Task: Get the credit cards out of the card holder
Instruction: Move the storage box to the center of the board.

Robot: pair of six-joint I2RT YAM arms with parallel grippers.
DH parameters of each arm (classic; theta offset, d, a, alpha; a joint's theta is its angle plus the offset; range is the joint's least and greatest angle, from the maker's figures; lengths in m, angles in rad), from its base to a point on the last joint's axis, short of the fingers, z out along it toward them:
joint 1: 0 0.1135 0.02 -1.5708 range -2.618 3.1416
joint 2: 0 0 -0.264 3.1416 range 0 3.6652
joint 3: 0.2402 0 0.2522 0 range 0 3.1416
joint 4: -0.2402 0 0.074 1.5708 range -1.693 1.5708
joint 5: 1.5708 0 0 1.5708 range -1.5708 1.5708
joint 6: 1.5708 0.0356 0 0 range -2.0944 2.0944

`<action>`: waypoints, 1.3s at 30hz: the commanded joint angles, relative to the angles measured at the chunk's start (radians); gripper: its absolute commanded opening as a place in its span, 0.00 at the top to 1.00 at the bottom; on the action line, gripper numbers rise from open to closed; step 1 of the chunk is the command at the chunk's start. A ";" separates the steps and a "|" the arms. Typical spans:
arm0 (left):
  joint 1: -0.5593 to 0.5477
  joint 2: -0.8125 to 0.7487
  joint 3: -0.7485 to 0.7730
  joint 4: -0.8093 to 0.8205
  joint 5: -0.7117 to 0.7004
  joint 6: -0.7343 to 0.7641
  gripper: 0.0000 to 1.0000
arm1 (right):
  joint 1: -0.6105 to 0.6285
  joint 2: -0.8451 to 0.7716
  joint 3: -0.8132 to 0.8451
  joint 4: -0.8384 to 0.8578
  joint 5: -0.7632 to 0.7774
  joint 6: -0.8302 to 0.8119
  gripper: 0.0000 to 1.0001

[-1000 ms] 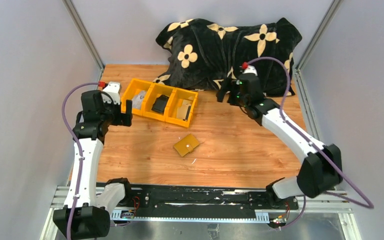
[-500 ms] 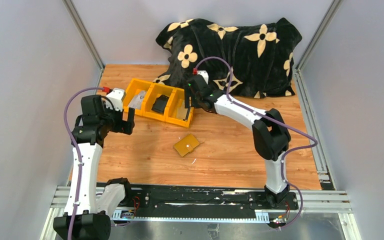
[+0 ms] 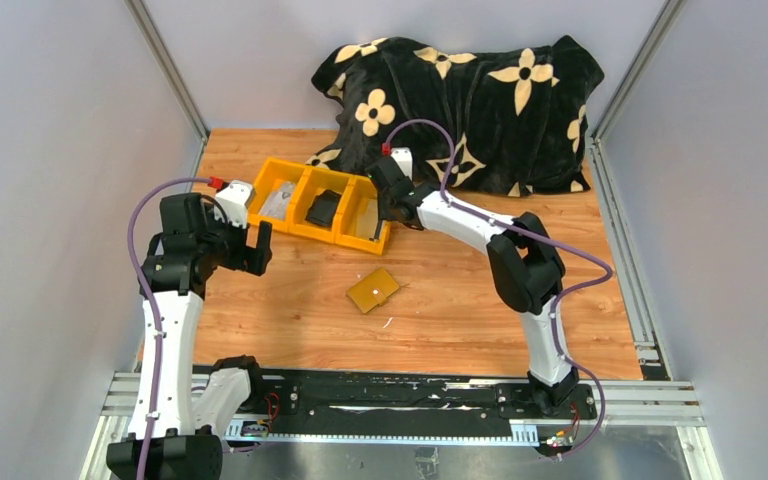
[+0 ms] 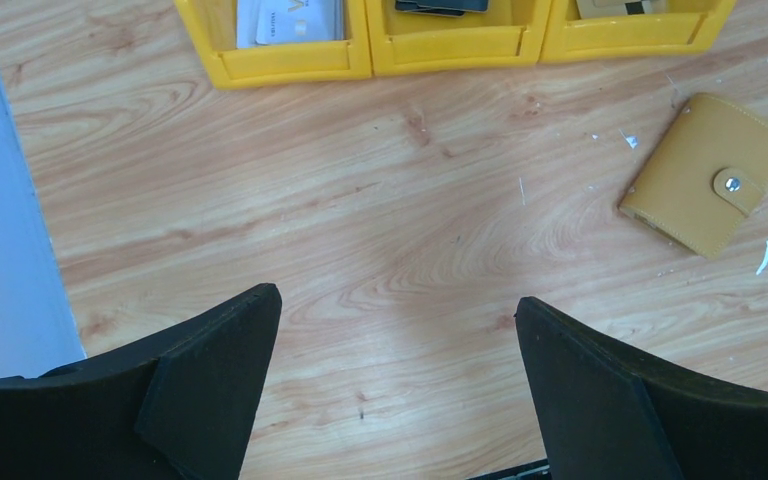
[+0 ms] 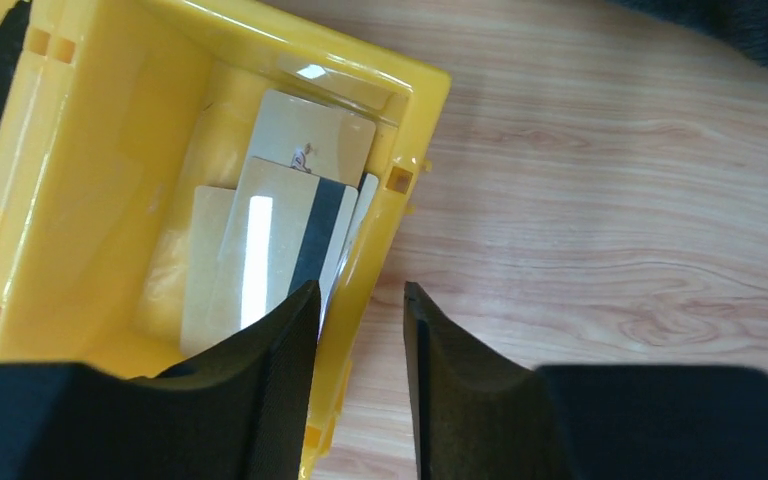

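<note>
The card holder (image 3: 373,290), a mustard-yellow wallet snapped shut, lies flat on the wood in front of the yellow bin (image 3: 332,238); in the left wrist view the card holder (image 4: 708,172) sits at the right. Pale credit cards (image 5: 290,215) lie in the bin's right compartment, and more cards (image 4: 290,18) in its left one. My right gripper (image 5: 360,290) straddles the bin's right wall (image 5: 380,230), jaws narrowed, with a gap of wood showing beside the right finger. My left gripper (image 4: 397,300) hangs wide open over bare wood, left of the card holder.
A loose stack of black cards lies in the bin's middle compartment. A black cloth with cream flowers (image 3: 460,100) is heaped at the back of the table. Grey walls close in both sides. Small white scraps (image 4: 765,255) lie near the card holder.
The right arm swung left from the cloth to the bin's right compartment and its jaws narrowed. The left gripper shifted slightly toward the table's middle, still wide open.
</note>
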 commanded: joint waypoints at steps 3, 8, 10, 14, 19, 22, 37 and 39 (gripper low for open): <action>0.007 0.011 0.035 -0.023 0.031 0.022 0.00 | -0.018 -0.150 -0.183 0.013 0.126 0.035 0.72; 0.007 0.011 0.038 -0.038 0.058 0.030 0.00 | -0.049 -0.271 -0.317 0.057 0.182 0.047 0.83; 0.007 0.008 0.038 -0.045 0.059 0.043 0.00 | -0.066 -0.308 -0.362 0.069 0.191 0.035 0.85; 0.007 0.001 0.041 -0.055 0.062 0.062 0.00 | -0.129 -0.393 -0.458 0.109 0.178 0.003 0.87; 0.007 0.003 0.047 -0.062 0.083 0.062 0.00 | -0.223 -0.488 -0.562 0.126 0.157 -0.005 0.88; 0.007 0.008 0.054 -0.066 0.100 0.055 0.00 | -0.267 -0.531 -0.603 0.135 0.159 -0.002 0.89; 0.007 0.024 0.101 -0.112 0.124 0.083 0.00 | -0.323 -0.648 -0.607 0.148 0.052 -0.149 0.34; 0.007 0.027 0.105 -0.111 0.127 0.081 0.00 | -0.287 -0.682 -0.600 0.116 0.000 -0.127 0.27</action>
